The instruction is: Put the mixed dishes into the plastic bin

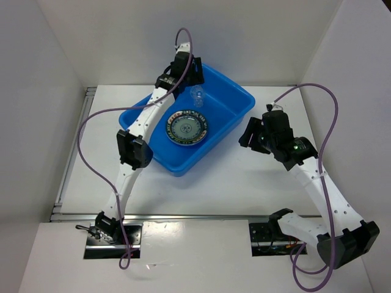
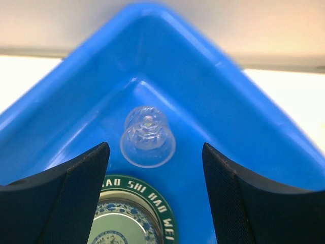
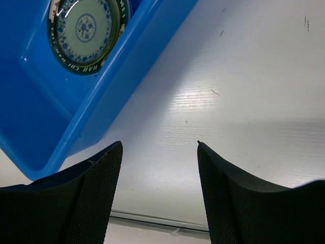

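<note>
Beyond the saucer (image 1: pixel 188 127) at twelve o'clock, the clear cup (image 2: pixel 147 136) seemed light and slippery, best rim-pinched; left gripper (image 2: pixel 155 152) gaped wide, empty.

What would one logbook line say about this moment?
bin: holds saucer, clear cup | left jaws: open, empty, above cup | right jaws: open, empty, over table beside bin

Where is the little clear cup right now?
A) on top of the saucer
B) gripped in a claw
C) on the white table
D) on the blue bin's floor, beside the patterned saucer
D: the clear cup sits on the floor of the blue bin beside the saucer, with the left claw open and not touching it.
</note>
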Robot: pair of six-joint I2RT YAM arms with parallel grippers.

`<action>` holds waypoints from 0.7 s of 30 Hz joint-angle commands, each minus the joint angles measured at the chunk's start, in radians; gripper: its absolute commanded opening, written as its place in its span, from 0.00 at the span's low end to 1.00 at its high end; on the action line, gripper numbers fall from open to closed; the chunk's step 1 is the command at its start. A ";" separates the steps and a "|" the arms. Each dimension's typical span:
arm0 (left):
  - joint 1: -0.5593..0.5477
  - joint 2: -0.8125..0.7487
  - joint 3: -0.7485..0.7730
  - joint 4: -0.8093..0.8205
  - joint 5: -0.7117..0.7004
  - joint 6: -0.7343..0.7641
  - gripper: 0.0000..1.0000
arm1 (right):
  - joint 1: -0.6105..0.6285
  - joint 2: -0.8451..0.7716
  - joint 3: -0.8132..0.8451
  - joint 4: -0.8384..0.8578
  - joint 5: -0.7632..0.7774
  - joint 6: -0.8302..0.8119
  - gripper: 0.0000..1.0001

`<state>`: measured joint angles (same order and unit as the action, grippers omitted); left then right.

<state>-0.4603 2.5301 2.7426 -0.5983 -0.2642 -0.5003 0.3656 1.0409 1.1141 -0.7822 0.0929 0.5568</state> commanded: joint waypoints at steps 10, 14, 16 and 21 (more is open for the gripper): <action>0.005 -0.588 -0.722 0.176 0.047 -0.001 0.75 | -0.016 0.059 -0.022 0.221 -0.174 -0.014 0.42; 0.005 -0.544 -0.735 0.149 -0.018 0.045 0.43 | -0.016 0.070 -0.031 0.245 -0.197 -0.014 0.23; 0.005 -0.460 -0.640 0.100 -0.061 0.054 0.14 | -0.016 0.085 -0.014 0.279 -0.197 -0.023 0.01; 0.005 -0.343 -0.508 0.049 -0.049 0.062 0.00 | -0.016 0.313 0.195 0.279 -0.240 -0.069 0.01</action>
<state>-0.4603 2.1628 2.1735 -0.5232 -0.3027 -0.4557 0.3553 1.2407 1.1847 -0.5850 -0.1055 0.5312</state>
